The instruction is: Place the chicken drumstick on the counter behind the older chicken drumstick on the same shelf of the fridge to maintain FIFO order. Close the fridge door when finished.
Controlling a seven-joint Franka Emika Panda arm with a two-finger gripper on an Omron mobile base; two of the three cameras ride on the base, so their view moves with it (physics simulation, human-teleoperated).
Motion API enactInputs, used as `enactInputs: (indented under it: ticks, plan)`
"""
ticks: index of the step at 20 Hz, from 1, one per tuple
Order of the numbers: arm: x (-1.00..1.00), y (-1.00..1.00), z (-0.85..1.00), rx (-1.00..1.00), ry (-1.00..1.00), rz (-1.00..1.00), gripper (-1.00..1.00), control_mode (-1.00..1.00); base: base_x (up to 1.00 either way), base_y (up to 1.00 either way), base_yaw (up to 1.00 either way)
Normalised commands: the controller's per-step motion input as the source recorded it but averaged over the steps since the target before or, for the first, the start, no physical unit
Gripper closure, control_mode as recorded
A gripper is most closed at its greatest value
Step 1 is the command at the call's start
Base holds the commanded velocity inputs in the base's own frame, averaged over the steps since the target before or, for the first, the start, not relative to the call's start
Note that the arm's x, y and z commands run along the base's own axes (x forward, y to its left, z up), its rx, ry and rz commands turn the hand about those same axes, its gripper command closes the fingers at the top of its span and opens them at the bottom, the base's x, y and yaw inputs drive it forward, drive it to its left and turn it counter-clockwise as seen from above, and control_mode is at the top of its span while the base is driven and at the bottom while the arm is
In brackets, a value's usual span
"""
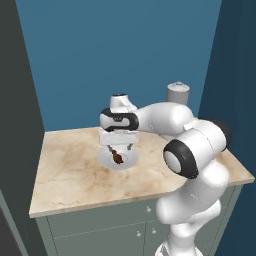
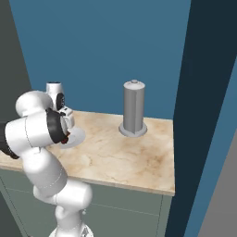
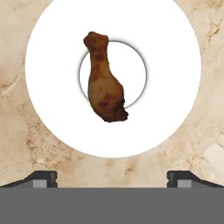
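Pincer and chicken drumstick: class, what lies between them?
Nothing. In the hand view the open pincer hangs above the chicken drumstick on its white plate, with bare space between.

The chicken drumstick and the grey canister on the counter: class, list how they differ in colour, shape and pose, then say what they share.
Colour: the chicken drumstick is dark brown; the grey canister is plain grey.
Shape: the drumstick is irregular, narrow at one end and bulging at the other; the canister is an even cylinder with a flared foot.
Pose: the drumstick lies flat on a white plate; the canister stands upright directly on the counter.
Shared: both are on the same counter.
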Motion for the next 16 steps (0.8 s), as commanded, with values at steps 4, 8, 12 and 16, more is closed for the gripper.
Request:
enactInputs:
  ticks: [4, 8, 12, 16]
  plan:
    - [0.19, -0.09, -0.24, 0.00, 0.00, 0.00, -1.00, -1.00, 0.00, 0.00, 0.00]
    - [0.21, -0.06, -0.25, 0.00, 0.00, 0.00, -1.00, -1.00, 0.00, 0.00, 0.00]
    - [0.14, -0.03, -0.24, 0.00, 0.00, 0.00, -1.00, -1.00, 0.00, 0.00, 0.00]
    - [0.10, 0.00, -0.22, 0.00, 0.00, 0.00, -1.00, -1.00, 0.00, 0.00, 0.00]
